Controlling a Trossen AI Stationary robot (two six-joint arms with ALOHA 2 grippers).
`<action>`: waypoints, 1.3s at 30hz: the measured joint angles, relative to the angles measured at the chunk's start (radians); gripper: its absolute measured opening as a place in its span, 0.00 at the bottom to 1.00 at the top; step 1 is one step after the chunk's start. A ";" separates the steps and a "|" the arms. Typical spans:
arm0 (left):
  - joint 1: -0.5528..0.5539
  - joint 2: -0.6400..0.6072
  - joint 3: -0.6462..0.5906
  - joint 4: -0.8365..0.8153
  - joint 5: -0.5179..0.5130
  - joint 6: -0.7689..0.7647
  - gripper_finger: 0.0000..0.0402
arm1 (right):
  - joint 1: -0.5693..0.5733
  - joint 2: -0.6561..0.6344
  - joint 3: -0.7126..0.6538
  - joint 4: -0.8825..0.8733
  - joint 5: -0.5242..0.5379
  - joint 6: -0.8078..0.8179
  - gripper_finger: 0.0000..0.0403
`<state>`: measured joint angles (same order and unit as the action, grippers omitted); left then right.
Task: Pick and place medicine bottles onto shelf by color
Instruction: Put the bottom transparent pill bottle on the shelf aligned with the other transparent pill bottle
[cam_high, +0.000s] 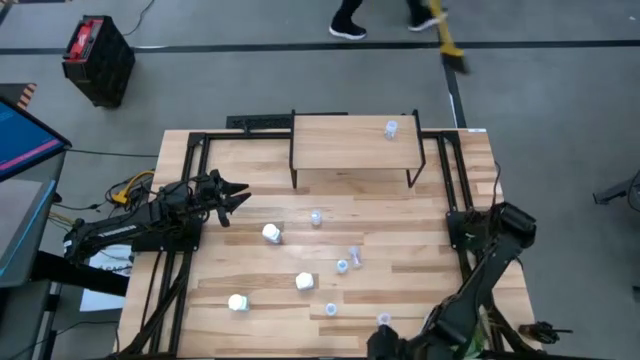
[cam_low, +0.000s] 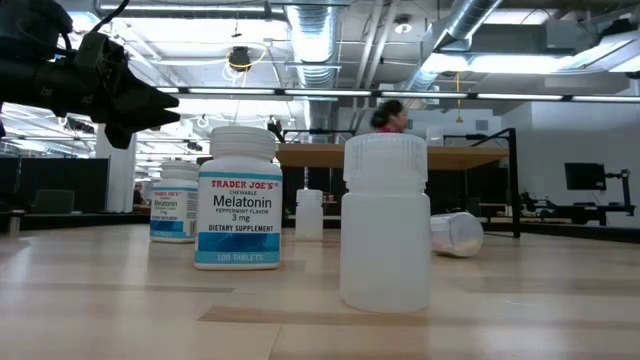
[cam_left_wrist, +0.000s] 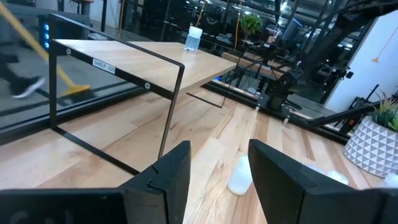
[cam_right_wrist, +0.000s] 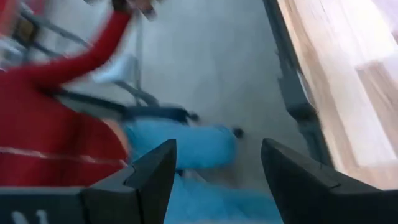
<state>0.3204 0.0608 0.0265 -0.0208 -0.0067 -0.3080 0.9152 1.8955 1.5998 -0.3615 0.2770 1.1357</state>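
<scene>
Left arm lies stretched along the bench's left edge, forearm near level, left end effector raised over the left-centre boards and aimed toward the shelf. Fingers parted with an empty gap; nothing held. In its wrist view a small pale bottle stands upright on the bench beyond that gap.

Right arm is folded at the bench's near right corner, elbow up by the right edge, right end effector hanging out past the bench edge over the floor. Fingers wide, empty.

Shelf stands at the far edge, centre. One small bluish bottle stands upright on its right end.

On the bench: three white bottles in a loose diagonal left of centre. Small translucent ones scattered centre to near edge.

Low view: labelled white bottle upright, beside a plain translucent bottle.
</scene>
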 joint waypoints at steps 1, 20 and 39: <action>0.000 0.000 0.000 0.000 0.000 0.000 0.37 | -0.004 0.011 0.026 -0.057 -0.022 -0.001 0.64; 0.000 0.000 0.000 0.000 0.000 0.000 0.37 | -0.095 0.023 0.128 -0.837 0.013 0.026 0.64; 0.000 0.000 0.000 0.000 0.000 0.000 0.37 | -0.097 0.023 0.128 -0.834 0.018 0.067 0.64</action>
<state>0.3206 0.0608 0.0263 -0.0206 -0.0068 -0.3077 0.8185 1.9190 1.7275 -1.1960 0.2949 1.2026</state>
